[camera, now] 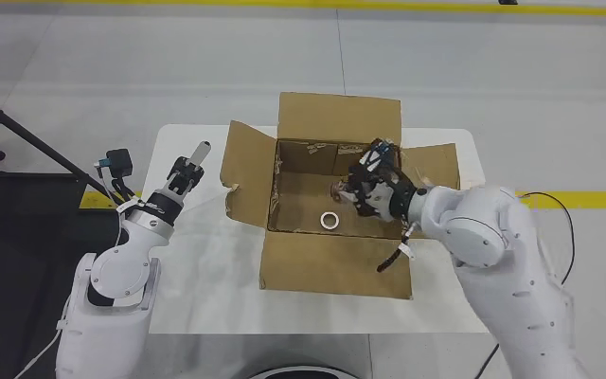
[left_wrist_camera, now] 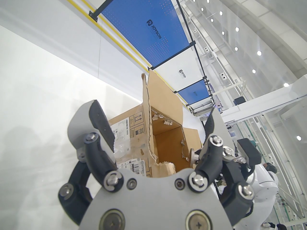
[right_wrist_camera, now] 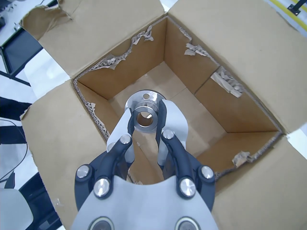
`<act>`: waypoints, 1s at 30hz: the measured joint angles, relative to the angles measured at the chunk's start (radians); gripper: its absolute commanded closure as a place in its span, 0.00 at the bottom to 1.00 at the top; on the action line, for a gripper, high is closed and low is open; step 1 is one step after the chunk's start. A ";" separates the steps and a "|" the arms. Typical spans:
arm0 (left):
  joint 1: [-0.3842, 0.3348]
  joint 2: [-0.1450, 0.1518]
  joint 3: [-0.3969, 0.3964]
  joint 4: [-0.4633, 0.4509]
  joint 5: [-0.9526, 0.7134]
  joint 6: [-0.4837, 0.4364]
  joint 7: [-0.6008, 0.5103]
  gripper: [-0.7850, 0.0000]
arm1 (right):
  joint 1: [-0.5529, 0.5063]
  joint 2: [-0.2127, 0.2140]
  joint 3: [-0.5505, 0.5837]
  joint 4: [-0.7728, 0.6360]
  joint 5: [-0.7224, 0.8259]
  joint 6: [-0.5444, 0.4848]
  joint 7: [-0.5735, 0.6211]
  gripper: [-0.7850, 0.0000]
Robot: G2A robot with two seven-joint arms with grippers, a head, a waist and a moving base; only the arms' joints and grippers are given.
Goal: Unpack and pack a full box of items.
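Cardboard box (camera: pixel 336 265) stands open mid-frame in the top view, with a pale ring (camera: pixel 329 221) on its floor. The right gripper (right_wrist_camera: pixel 145 114), over the opening, is pinched narrow on a metal flanged bushing (right_wrist_camera: pixel 144 96). The left gripper (left_wrist_camera: pixel 153 120) sits spread wide at centre left. I cannot tell whether the bushing is going in or coming out. Either way, the next move probably needs a straight vertical path clear of the walls.

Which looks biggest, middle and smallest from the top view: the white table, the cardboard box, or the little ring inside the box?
Largest to smallest, as they look in the top view:
1. white table, reaching out past the box on three sides
2. cardboard box, flaps spread open
3. ring, by far the smallest
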 measured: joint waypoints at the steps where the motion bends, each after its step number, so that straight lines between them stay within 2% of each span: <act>1: 0.000 0.000 0.000 0.000 0.000 0.000 0.000 0.00 | -0.026 0.005 0.033 -0.027 0.003 0.006 -0.003 1.00; 10: 0.000 0.000 0.000 0.000 0.000 0.000 0.000 0.00 | -0.313 0.046 0.436 -0.222 0.069 0.047 -0.052 1.00; 15: 0.000 0.000 0.000 0.000 0.000 0.000 0.000 0.00 | -0.453 0.055 0.640 -0.240 0.087 0.086 -0.056 1.00; 18: 0.000 0.000 0.000 0.000 0.000 0.000 0.000 0.00 | -0.507 0.057 0.722 -0.226 0.087 0.113 -0.057 1.00; 24: 0.000 0.000 0.000 0.000 0.000 0.000 0.000 0.00 | -0.560 0.064 0.803 -0.162 0.088 0.139 -0.050 1.00; 30: 0.000 0.000 0.000 0.000 0.000 0.000 0.000 0.00 | -0.526 0.078 0.757 -0.050 0.011 0.151 0.017 1.00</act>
